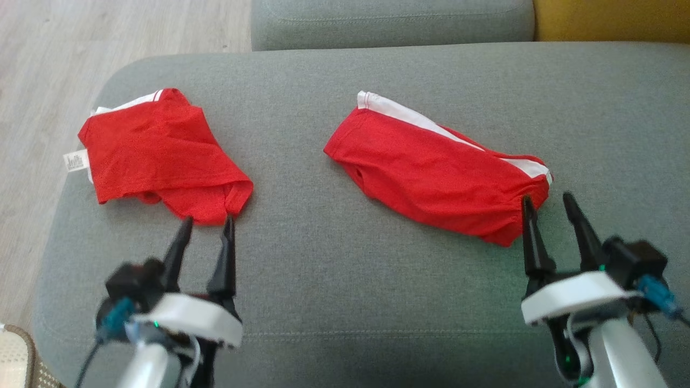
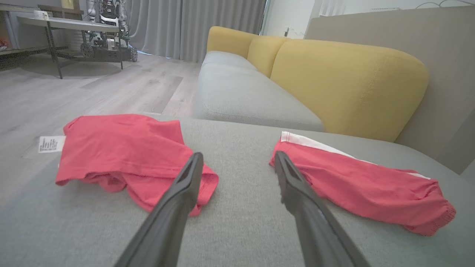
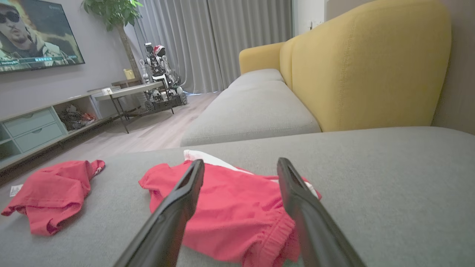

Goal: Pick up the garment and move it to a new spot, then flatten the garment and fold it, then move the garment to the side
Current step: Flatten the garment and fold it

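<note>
Two red garments [image 1: 161, 151] [image 1: 431, 172], two pincers [image 1: 208, 218] [image 1: 547, 196] and two grey cushions [image 1: 345, 280] [image 1: 388, 21].

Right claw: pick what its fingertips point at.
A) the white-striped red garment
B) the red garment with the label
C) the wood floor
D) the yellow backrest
A: the open right claw has its tips at the gathered end of the white-striped red garment.

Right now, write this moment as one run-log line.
held: nothing | left jaws: open, by labelled red garment | right jaws: open, by striped red garment | surface: grey cushion
</note>
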